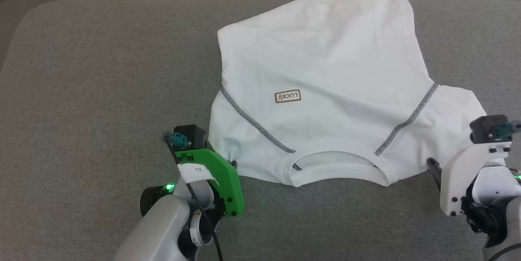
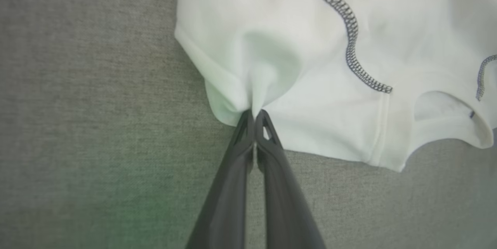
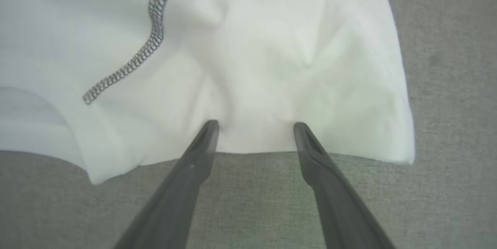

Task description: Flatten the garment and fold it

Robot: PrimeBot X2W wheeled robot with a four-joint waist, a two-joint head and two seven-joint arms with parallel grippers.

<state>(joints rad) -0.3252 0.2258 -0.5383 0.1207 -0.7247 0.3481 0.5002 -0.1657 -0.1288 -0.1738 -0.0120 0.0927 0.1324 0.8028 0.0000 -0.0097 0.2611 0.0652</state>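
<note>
Your left end effector (image 2: 255, 114) is pinched together on the near edge of the white shirt (image 1: 325, 69), at a sleeve hem, with the cloth puckering just beyond its tips. Your right end effector (image 3: 254, 124) stands apart, with its fingertips over the near shoulder edge, between the collar and the hem of the other sleeve. The shirt lies spread between and beyond both, collar (image 1: 338, 167) nearest you and far edge reaching the back rim of the desk (image 1: 101, 90). Bare grey desk stretches wide to the left of the left end effector.
</note>
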